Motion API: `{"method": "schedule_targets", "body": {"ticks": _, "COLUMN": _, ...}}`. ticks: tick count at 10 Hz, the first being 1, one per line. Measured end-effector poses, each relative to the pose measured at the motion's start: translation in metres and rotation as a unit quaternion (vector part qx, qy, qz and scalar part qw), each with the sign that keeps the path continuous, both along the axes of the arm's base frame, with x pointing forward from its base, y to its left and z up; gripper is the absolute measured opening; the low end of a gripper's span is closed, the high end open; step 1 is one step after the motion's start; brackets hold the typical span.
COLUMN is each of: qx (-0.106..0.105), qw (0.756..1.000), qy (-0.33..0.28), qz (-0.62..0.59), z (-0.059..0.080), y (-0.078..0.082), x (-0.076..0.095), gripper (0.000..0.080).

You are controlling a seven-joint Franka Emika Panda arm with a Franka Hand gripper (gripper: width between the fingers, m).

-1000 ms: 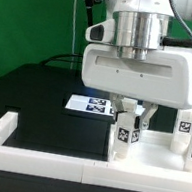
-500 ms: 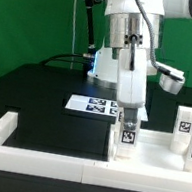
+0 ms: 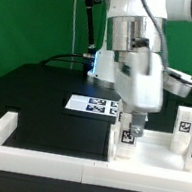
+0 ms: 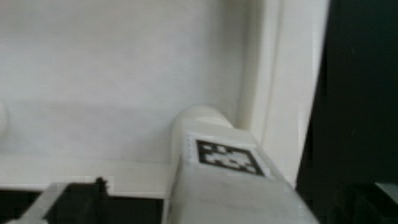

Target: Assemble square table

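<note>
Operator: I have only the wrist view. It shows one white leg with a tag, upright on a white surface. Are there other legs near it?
Observer: Yes. A second leg stands upright to the exterior view's right of the leg you see.
Operator: What is on its other side?
Observer: The marker board lies flat on the black table, apart from that leg.

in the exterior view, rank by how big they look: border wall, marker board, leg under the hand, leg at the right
1. border wall
2. marker board
3. leg under the hand and right leg: look alike, not ranked.
</note>
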State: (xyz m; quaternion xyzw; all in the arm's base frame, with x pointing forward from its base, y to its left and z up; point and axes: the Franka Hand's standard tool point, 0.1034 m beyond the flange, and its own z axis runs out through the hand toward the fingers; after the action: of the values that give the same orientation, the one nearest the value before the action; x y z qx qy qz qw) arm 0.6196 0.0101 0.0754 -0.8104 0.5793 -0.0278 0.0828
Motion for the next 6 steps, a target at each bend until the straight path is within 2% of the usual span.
{"method": "schedule_targets", "body": {"ticks": 4, "qx": -0.021, "qw": 0.992, "qy": -0.010, "qz": 0.127, "z": 0.0004, "y": -0.0015, "x": -0.0005, "gripper": 0.0649}}
{"method": "schedule_targets", "body": {"ticks": 5, "qx": -0.051, "qw": 0.971, "qy": -0.012, "qz": 0.235, "z": 0.0046, "y": -0.0018, "x": 0.0018, "gripper": 0.0649}}
{"method": "schedule_targets", "body": {"ticks": 6, "qx": -0.071, "qw": 0.946, "qy": -0.022, "qz": 0.316, "z": 0.0072, "y": -0.0007, "x": 0.0046, "gripper": 0.0649}}
